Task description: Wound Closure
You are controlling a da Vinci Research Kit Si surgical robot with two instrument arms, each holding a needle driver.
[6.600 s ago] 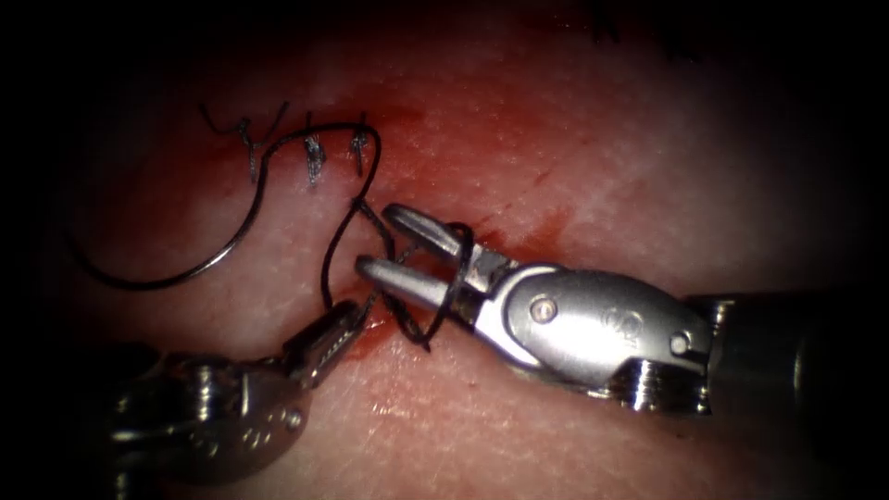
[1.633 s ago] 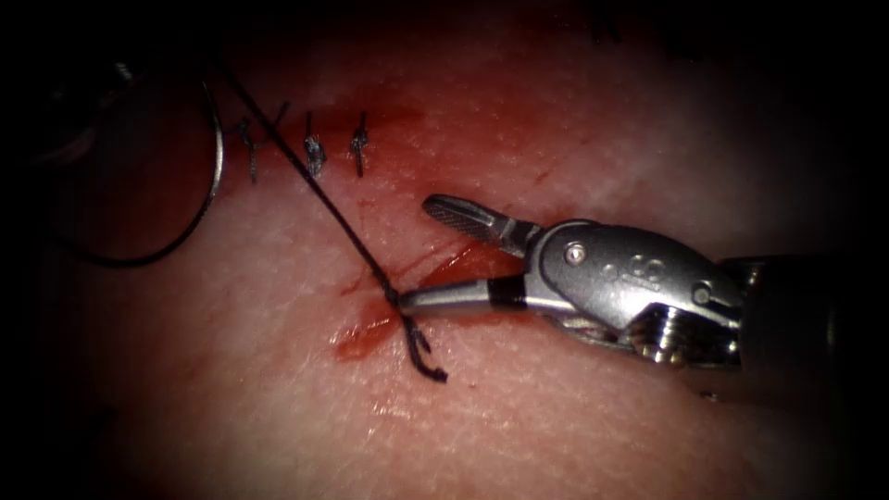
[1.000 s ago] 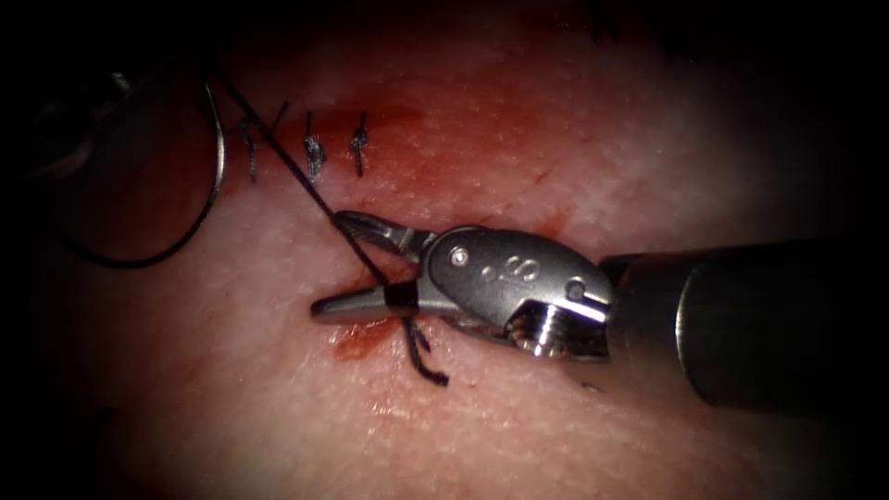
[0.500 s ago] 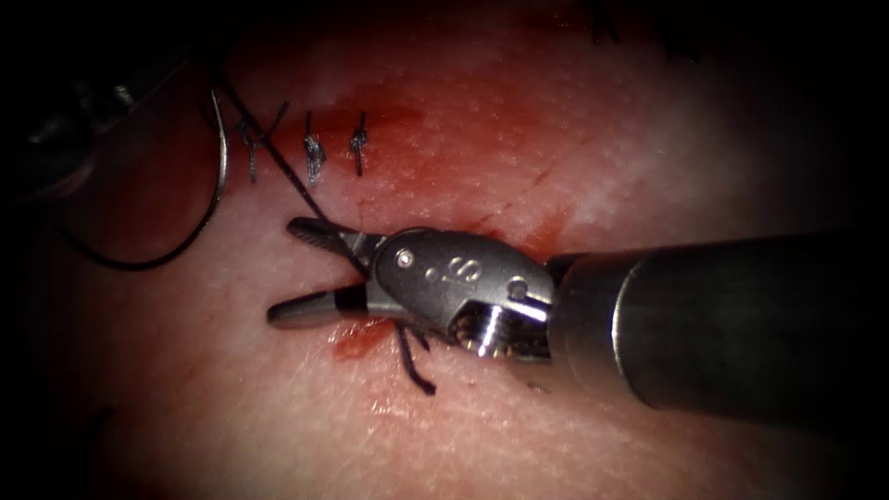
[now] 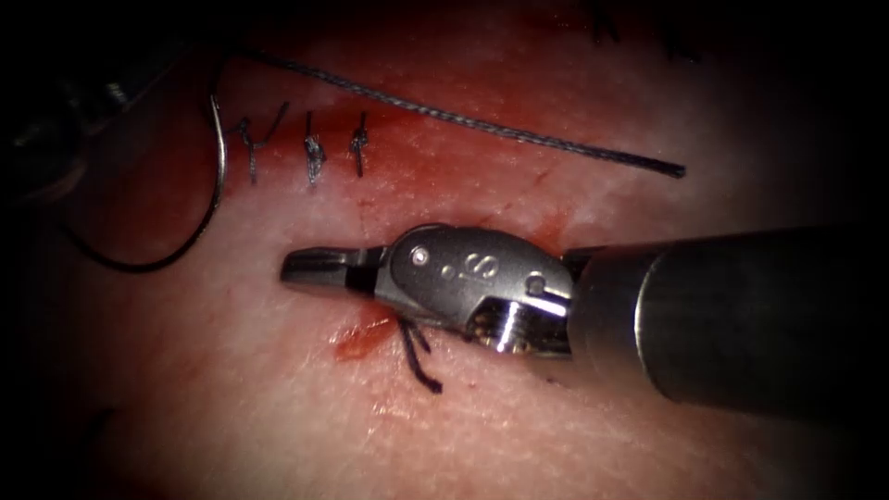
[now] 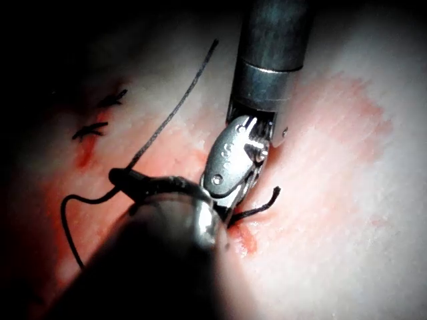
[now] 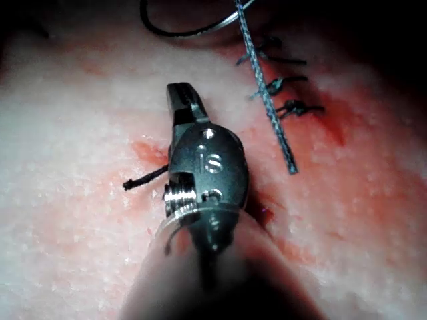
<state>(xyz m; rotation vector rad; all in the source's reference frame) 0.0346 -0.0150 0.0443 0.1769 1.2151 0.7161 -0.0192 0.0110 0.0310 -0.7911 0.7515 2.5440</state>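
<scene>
Two jaws of the right tool point(image 5: 310, 267) look pressed together on nothing just above the knot's short cut tail point(image 5: 419, 359), the long thread point(image 5: 463, 118) held in the left tool's jaws and sticking out over the tissue point(image 5: 593, 444), apparently severed, needle point(image 5: 215, 157) free at upper left.
</scene>
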